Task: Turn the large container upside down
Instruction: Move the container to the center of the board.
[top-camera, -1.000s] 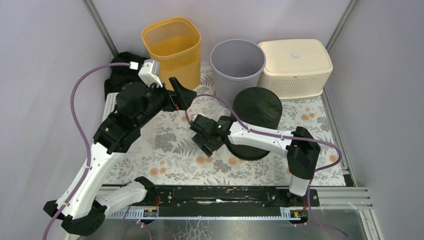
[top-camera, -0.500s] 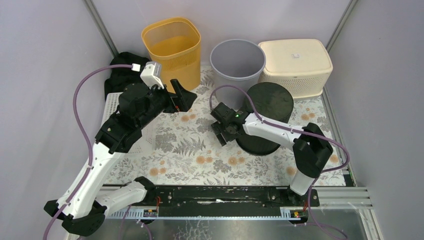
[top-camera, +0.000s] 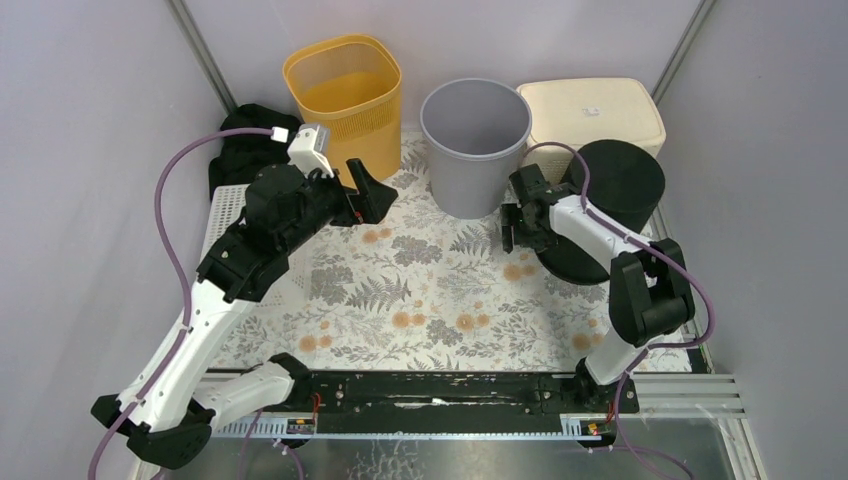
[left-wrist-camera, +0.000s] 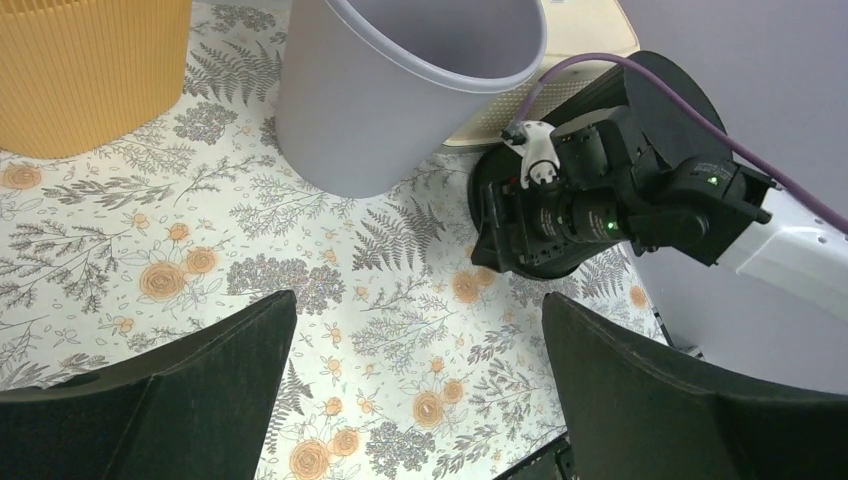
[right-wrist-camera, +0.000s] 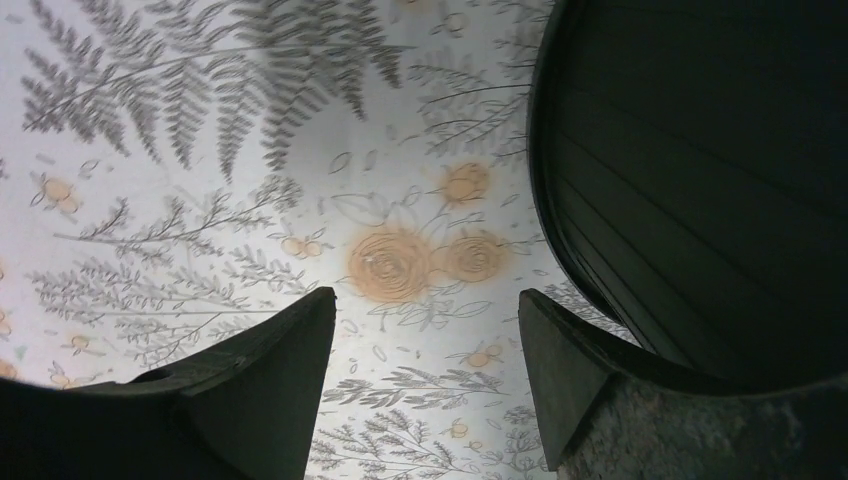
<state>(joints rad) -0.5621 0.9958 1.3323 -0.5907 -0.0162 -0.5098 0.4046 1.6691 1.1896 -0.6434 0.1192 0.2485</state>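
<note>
large black round plastic container (top-camera: 612, 182) at the right rear of the floral-printed mat (top-camera: 420, 290): closed base up, wider rim down on the mat. it is close beside the grey round plastic bin (top-camera: 475, 140) and in front of the cream perforated plastic basket (top-camera: 590, 105), overlapping it in the top view. cannot tell whether the rim sits flat all round.

right gripper (top-camera: 508, 228) low at the container's left side, fingers spread, nothing between them. right wrist view shows only mat in the gap of the gripper (right-wrist-camera: 425, 300) and the dark ribbed container wall (right-wrist-camera: 700, 150) curving past the right-hand finger - touching or just clear, cannot tell.

left gripper (top-camera: 372, 190) raised over the mat in front of the yellow ribbed plastic bin (top-camera: 345, 95), well apart from the black container. its fingers are wide apart and empty - left wrist view shows the gripper (left-wrist-camera: 418, 300) looking down on the mat, the grey bin (left-wrist-camera: 400, 90) and the right arm's wrist against the black container (left-wrist-camera: 668, 100).
</note>
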